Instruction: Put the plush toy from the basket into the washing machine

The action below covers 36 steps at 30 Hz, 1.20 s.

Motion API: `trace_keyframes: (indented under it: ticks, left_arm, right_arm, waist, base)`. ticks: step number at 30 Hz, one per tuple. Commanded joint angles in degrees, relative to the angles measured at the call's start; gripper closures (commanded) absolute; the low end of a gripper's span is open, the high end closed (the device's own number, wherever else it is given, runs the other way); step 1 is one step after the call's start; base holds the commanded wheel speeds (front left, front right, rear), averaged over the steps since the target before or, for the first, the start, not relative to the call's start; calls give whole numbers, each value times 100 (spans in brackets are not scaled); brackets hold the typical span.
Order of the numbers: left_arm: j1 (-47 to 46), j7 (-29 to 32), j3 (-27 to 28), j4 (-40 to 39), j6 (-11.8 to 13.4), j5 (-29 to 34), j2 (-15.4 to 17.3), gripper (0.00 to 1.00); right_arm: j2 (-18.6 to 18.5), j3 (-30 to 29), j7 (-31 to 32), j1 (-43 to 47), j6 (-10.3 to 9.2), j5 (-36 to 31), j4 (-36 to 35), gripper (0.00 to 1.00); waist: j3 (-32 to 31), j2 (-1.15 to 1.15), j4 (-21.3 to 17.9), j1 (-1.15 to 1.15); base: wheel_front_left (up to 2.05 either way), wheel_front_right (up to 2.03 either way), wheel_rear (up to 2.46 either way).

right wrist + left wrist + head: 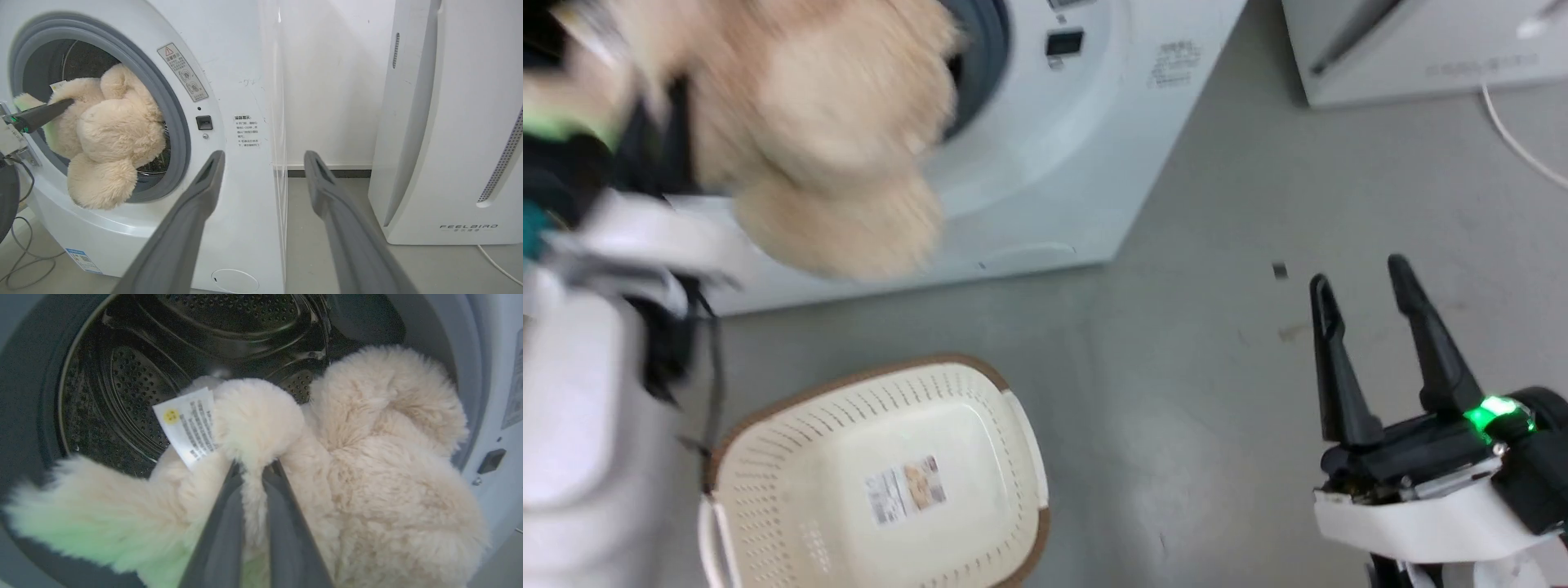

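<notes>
1. Logged the large fluffy cream plush toy (110,134) at the round porthole of the big white front-loading washing machine (233,73): upper bulk inside the grey rubber gasket (179,130), one rounded lower limb hanging out over the bottom lip.
2. Read the left gripper (254,471) as clamped: two long dark fingers pinched together on a fold of fur, just beside the small white printed tag (188,424), pointing into the shiny perforated steel drum (130,388).
3. Read the right gripper (1357,276) as spread wide and holding nothing, low over the grey floor (1217,392), well apart from the toy.
4. Checked the cream-white perforated plastic basket with brown woven-look rim (866,374): on the floor in front of the machine, nothing in it, paper label (907,488) bare on the bottom.
5. Judged progress: lift out of the basket done, carry to the machine done. Left to do: push deeper until fully past the gasket, then release and withdraw.
6. Flagged as likely trouble: dangling limb apt to snag on the lower gasket lip; soft bulk close-fitting in the opening, so apt to drag or slump back out on release.
7. Noted nearby: white slanted appliance marked FEELBIRD (449,122) right of the machine, thin white cable (1515,139) on the floor near it, loose grey cables (24,253) at the machine's foot. Nothing among these in the left arm's way.
</notes>
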Motion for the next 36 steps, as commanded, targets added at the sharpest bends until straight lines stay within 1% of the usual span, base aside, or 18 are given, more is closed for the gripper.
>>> trace_keyframes:
  ticks: [1,6,11,12,15,18,24,25,27,28,29,34,35,36]
  left_arm:
    - [-365,99,81,-36,-10,17,133,100]
    - [-1453,585,195,286,-23,122,604,100]
    - [-2569,917,206,936,-7,293,995,100]
    - [-2569,917,206,936,-7,293,995,100]
    - [-3216,1027,186,1400,32,380,1128,100]
    - [-3673,1083,111,1860,56,506,1250,100]
    - [-4163,1260,16,2698,30,611,1460,100]
    - [-4216,1296,35,2825,-2,554,1445,100]
    - [-4295,1451,11,3072,-231,399,1395,100]
    - [-4403,1546,-136,3328,-356,450,1480,100]
    - [-4475,1476,-258,3510,-435,471,1495,100]
    - [-4422,1113,-525,3777,-529,544,1434,100]
    - [-4400,1026,-579,3834,-539,568,1426,0]
    - [-4388,939,-620,3889,-546,583,1414,0]
  right_arm:
    - [1,-10,-25,-131,-5,91,-57,0]
    - [1,49,-25,-336,-5,266,-179,0]
    - [1,130,-25,-510,-5,435,-251,0]
    - [1,130,-25,-510,-5,435,-251,0]
    - [1,165,-25,-604,-5,511,-271,0]
    - [1,258,-25,-662,-5,460,-279,0]
    - [1,369,-25,-709,-5,591,-331,0]
    - [1,381,-25,-715,-5,605,-341,0]
    - [1,394,-25,-725,-5,622,-367,0]
    - [1,392,-25,-732,-5,633,-387,0]
    - [1,383,-25,-732,-5,623,-375,0]
    - [1,346,-25,-749,-5,578,-283,0]
    - [1,343,-25,-759,-5,560,-271,0]
    - [1,333,-25,-765,-5,545,-262,0]
  waist:
    - [506,0,-320,0]
    - [1060,0,-590,0]
    - [1547,0,-812,0]
    - [1547,0,-812,0]
    - [1784,0,-909,0]
    - [1944,0,-993,0]
    - [2181,0,-1114,0]
    - [2212,0,-1125,0]
    - [2282,0,-1136,0]
    - [2349,0,-1128,0]
    - [2374,0,-1102,0]
    - [2260,0,-983,0]
    - [2211,0,-958,0]
    - [2163,0,-935,0]
  base:
    - [0,0,0]
    - [0,0,0]
    - [0,0,0]
    - [0,0,0]
    - [0,0,0]
    - [0,0,0]
    - [0,0,0]
    - [0,0,0]
    - [0,0,0]
    - [0,0,0]
    - [0,0,0]
    - [0,0,0]
    - [0,0,0]
    - [0,0,0]
